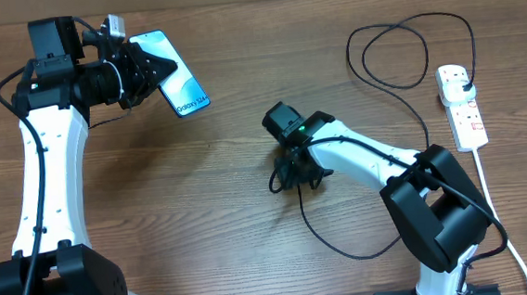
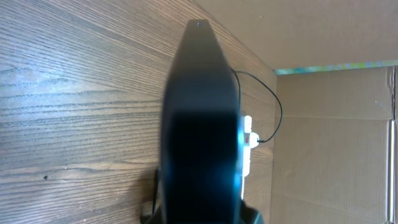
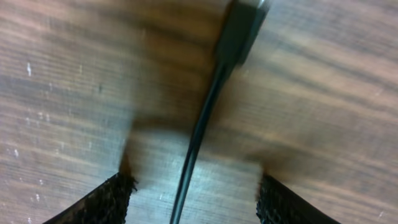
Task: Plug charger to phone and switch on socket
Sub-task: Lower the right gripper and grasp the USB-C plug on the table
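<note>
My left gripper (image 1: 147,72) is shut on the phone (image 1: 178,86) and holds it tilted above the table's far left, its light blue screen facing up. In the left wrist view the phone (image 2: 199,124) shows edge-on and dark, and it hides the fingers. The charger, a thin black cable (image 1: 345,251), runs from its plug in the socket (image 1: 463,110) at the far right, loops, and ends mid-table. My right gripper (image 1: 293,175) is open and low over that end. In the right wrist view the cable (image 3: 199,134) and its connector tip (image 3: 239,31) lie between the open fingers (image 3: 196,196), untouched.
The socket's white cord (image 1: 496,215) runs down the right side to the front edge. The cable's loops (image 1: 397,54) lie at the back right. The left wrist view shows a cardboard wall (image 2: 336,137) beyond the table and the socket (image 2: 247,140).
</note>
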Robot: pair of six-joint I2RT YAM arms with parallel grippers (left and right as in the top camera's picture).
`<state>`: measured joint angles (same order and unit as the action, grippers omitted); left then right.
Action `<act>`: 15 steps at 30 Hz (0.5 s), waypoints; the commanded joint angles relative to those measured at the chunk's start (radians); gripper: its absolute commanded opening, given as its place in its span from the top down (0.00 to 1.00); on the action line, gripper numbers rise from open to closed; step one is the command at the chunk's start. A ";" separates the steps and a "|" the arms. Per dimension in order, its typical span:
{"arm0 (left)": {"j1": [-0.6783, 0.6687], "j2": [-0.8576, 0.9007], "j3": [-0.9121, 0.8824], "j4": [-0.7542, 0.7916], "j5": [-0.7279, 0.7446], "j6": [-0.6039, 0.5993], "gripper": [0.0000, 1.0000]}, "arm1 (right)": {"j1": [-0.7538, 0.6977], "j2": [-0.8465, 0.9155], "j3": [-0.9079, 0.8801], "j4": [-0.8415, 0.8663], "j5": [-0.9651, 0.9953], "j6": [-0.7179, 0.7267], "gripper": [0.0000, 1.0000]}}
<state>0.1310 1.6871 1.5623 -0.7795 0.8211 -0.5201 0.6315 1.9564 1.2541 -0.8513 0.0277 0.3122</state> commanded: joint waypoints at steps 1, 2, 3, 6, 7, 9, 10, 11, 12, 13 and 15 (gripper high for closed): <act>0.000 -0.011 0.011 0.000 0.014 0.020 0.96 | -0.047 0.018 -0.013 0.048 -0.030 0.002 0.34; 0.000 -0.011 0.011 -0.003 0.014 0.024 0.96 | -0.065 0.018 -0.013 0.071 -0.030 0.003 0.35; 0.000 -0.011 0.011 -0.008 0.014 0.027 0.96 | -0.084 0.019 -0.013 0.092 -0.030 0.003 0.35; 0.000 -0.011 0.011 -0.009 0.014 0.027 0.96 | -0.105 0.019 -0.013 0.131 -0.030 0.002 0.37; 0.000 -0.011 0.011 -0.009 0.014 0.027 0.96 | -0.105 0.019 -0.013 0.138 -0.031 0.002 0.42; 0.000 -0.011 0.011 -0.009 0.014 0.027 0.96 | -0.103 0.019 -0.013 0.148 -0.030 0.003 0.57; 0.000 -0.011 0.011 -0.009 0.014 0.027 0.96 | -0.098 0.019 -0.013 0.156 -0.031 0.003 0.65; 0.000 -0.011 0.011 -0.009 0.014 0.027 0.96 | -0.094 0.019 -0.013 0.160 -0.030 0.003 0.65; 0.000 -0.011 0.011 -0.009 0.014 0.027 0.96 | -0.086 0.019 -0.013 0.177 -0.030 0.003 0.59; 0.000 -0.011 0.011 -0.009 0.014 0.027 0.96 | -0.082 0.019 -0.013 0.187 -0.030 0.007 0.58; 0.000 -0.011 0.011 -0.008 0.014 0.027 0.96 | -0.081 0.019 -0.013 0.193 -0.027 0.024 0.58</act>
<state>0.1310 1.6871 1.5623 -0.7937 0.8207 -0.5159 0.5415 1.9591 1.2488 -0.6666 0.0029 0.3153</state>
